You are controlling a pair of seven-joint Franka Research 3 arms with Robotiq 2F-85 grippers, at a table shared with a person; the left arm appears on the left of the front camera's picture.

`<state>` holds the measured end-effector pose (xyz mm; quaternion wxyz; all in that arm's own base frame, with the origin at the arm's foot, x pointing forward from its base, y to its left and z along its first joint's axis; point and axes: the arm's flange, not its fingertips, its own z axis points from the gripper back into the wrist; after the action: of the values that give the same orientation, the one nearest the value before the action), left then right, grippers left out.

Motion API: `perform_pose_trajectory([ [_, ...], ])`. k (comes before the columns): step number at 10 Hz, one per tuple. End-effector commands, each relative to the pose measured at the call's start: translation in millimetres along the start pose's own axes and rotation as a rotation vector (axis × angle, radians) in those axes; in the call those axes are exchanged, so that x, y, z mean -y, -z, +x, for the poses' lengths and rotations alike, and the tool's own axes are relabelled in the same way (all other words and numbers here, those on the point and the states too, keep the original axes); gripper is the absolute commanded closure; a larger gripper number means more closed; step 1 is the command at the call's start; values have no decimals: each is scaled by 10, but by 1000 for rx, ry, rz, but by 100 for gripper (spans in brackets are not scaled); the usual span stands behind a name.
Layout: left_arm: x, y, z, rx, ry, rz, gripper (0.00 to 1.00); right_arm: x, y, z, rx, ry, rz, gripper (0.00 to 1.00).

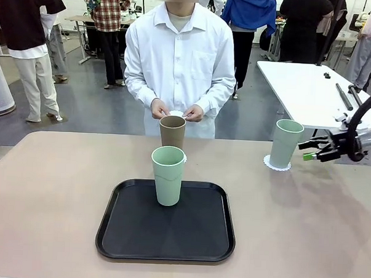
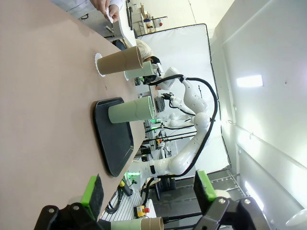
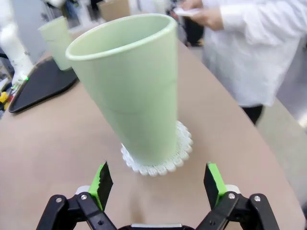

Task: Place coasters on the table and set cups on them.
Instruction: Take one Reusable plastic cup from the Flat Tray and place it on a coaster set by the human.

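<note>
A mint green cup [image 1: 286, 143] stands on a lacy white coaster [image 1: 277, 163] at the table's [image 1: 47, 194] right side. My right gripper [image 1: 311, 149] hovers open just to its right; in the right wrist view this cup [image 3: 129, 86] and its coaster [image 3: 158, 155] sit just beyond the open gripper [image 3: 157, 184]. A second mint cup [image 1: 168, 175] stands on the black tray [image 1: 168, 249]. Behind it a tan-brown cup [image 1: 172, 131] stands on a coaster [image 2: 97, 63]. The person's hands hold another coaster [image 1: 176, 114]. My left gripper [image 2: 147, 189] is open above the table, holding nothing.
The person in a white shirt [image 1: 180, 59] stands at the far edge, hands close to the brown cup. A white table with black rods [image 1: 310, 95] lies behind on the right. Bare tabletop stretches to the left and right of the tray.
</note>
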<state>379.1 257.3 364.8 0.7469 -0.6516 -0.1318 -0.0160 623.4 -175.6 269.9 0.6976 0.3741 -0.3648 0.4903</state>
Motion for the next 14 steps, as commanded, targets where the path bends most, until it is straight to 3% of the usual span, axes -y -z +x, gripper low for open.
perform_pose_trajectory([
  [1,18,-15,3,4,13,-8,0,-354,-264,338,-78,84,-105,0],
  [2,18,-15,3,4,13,-8,0,-533,-401,564,-72,117,-130,0],
  [4,18,-15,3,4,13,-8,0,-958,-533,1051,-151,200,-213,0],
  [7,18,-15,3,4,13,-8,0,-1629,-347,1834,-441,411,-350,0],
  [8,18,-15,3,4,13,-8,0,-1838,-228,2017,-562,419,-386,0],
  [10,18,-15,3,4,13,-8,0,-2067,-6,2314,-679,449,-451,0],
  [14,18,-15,3,4,13,-8,0,-2160,285,2719,-782,538,-509,0],
])
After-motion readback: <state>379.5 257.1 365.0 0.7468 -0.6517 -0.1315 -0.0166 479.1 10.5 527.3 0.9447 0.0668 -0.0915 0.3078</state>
